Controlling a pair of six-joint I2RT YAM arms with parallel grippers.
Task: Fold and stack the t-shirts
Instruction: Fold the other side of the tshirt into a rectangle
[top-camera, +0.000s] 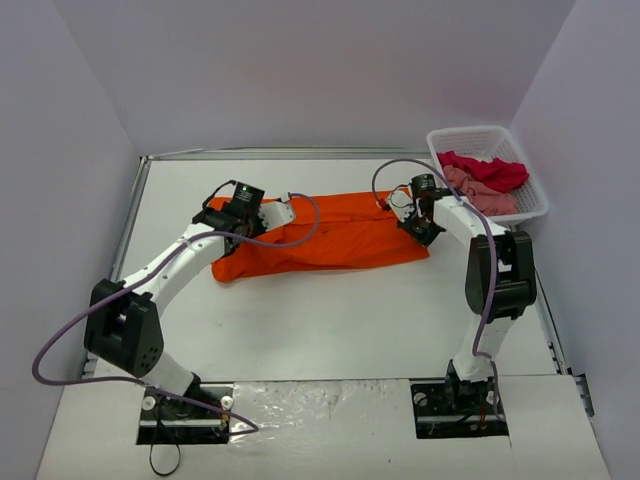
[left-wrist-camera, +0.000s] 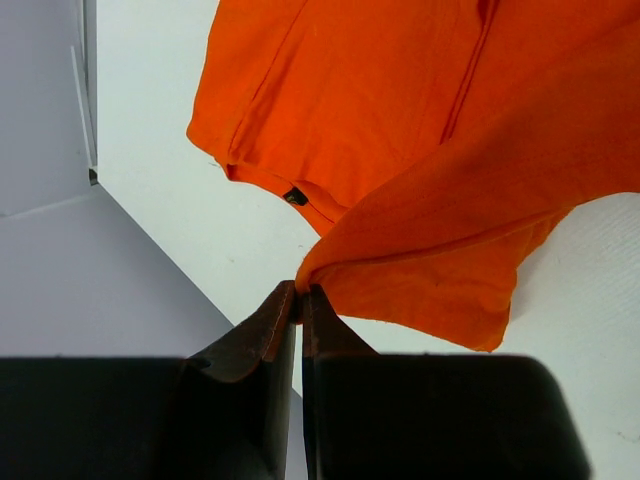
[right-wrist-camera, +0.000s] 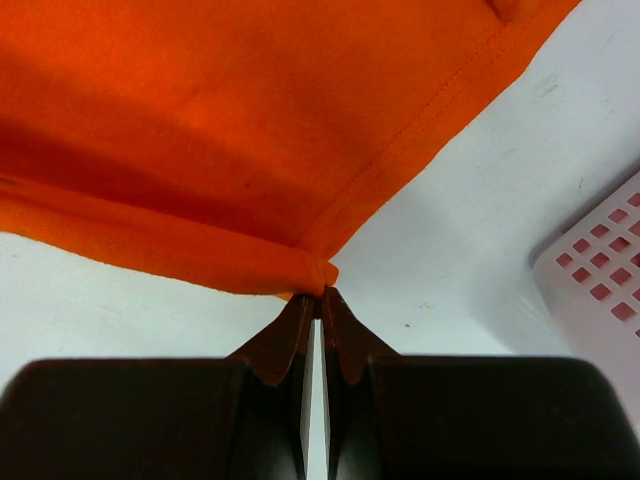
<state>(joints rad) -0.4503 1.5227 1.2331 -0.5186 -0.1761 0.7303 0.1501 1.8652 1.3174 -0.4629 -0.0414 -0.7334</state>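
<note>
The orange t-shirt (top-camera: 330, 238) lies stretched across the middle of the table, partly folded lengthwise. My left gripper (top-camera: 222, 212) is at its left end, shut on a pinch of the cloth's edge (left-wrist-camera: 312, 272), with the orange t-shirt (left-wrist-camera: 420, 150) spreading away above the tips. My right gripper (top-camera: 418, 226) is at the right end, shut on a hemmed corner (right-wrist-camera: 322, 275) of the orange t-shirt (right-wrist-camera: 220, 130). A crimson red t-shirt (top-camera: 490, 170) and a dusty pink one (top-camera: 482, 195) lie crumpled in the basket.
The white lattice basket (top-camera: 530, 205) stands at the back right of the table; its corner (right-wrist-camera: 600, 280) shows in the right wrist view. A raised rim (top-camera: 135, 215) borders the white table, and grey walls surround it. Purple cables loop over both arms.
</note>
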